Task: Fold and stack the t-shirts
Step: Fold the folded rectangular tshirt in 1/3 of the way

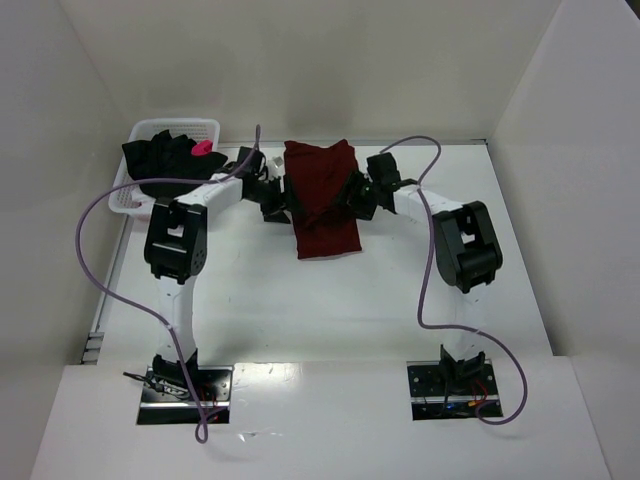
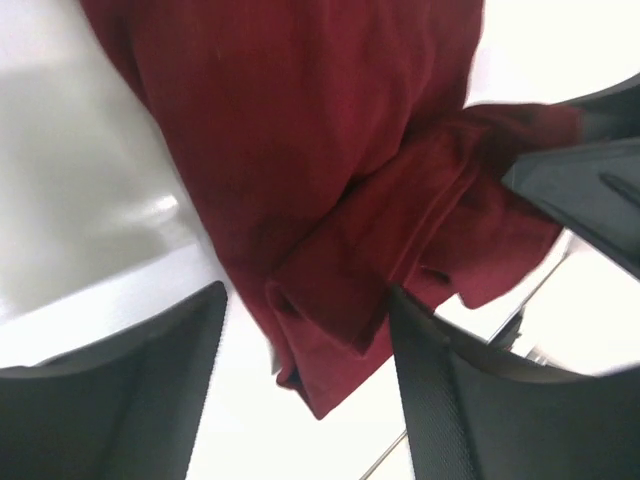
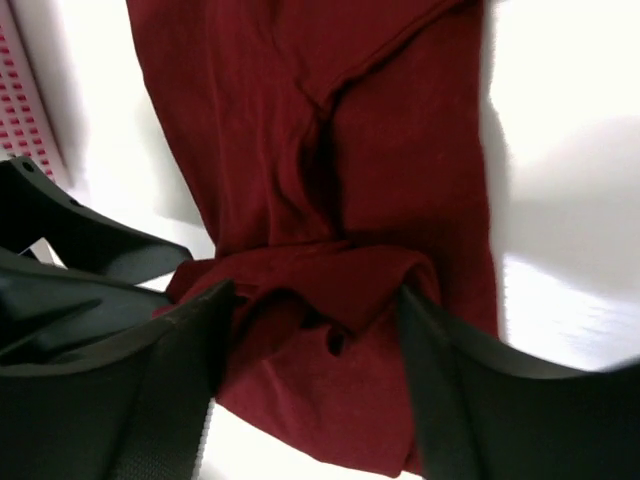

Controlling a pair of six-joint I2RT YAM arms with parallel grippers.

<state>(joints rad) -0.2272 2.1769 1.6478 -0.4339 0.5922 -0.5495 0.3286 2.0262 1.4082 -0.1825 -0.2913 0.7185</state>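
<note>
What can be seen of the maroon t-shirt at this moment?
The maroon t-shirt is plain dark red soft cloth, folded into a narrow strip lying on the white table at its far middle. The near end lies flat and squared, while the far part is rumpled into layered folds, with a hem seam showing. The left gripper and right gripper flank it, and a bunched fold lies between each pair of spread fingers.
</note>
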